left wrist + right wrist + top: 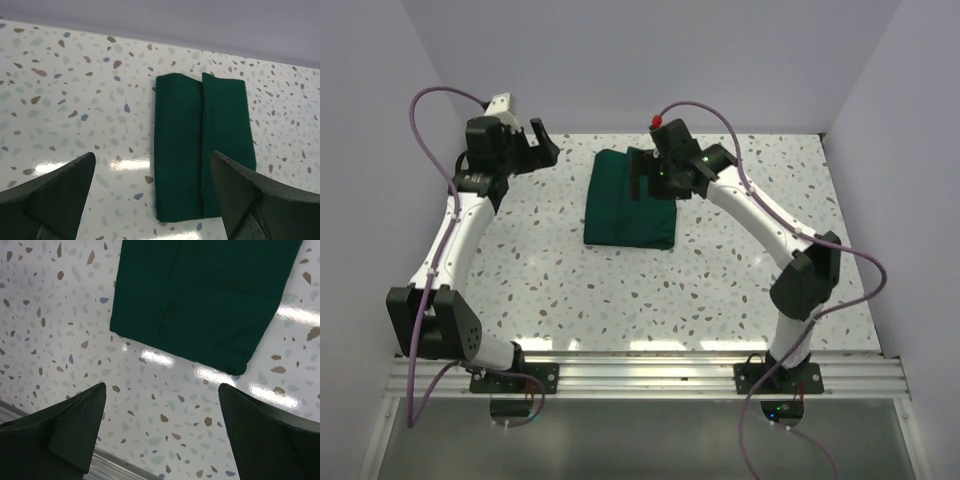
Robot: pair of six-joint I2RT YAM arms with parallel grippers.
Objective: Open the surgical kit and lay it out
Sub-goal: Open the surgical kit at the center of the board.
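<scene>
The surgical kit (630, 200) is a dark green cloth wrap, folded shut and lying flat on the speckled table at the far middle. No steel tray or instruments show. My right gripper (650, 180) is open and hovers over the wrap's far right part; in the right wrist view its jaws (162, 386) stand wide apart above bare table, with the wrap (200, 295) beyond them. My left gripper (545, 145) is open and empty, raised to the left of the wrap. In the left wrist view (152, 155) the wrap (200, 145) shows a lengthwise fold seam.
The white back wall (200, 25) runs close behind the wrap. Side walls enclose the table on the left and right. An aluminium rail (650, 370) runs along the near edge and also shows in the right wrist view (115, 465).
</scene>
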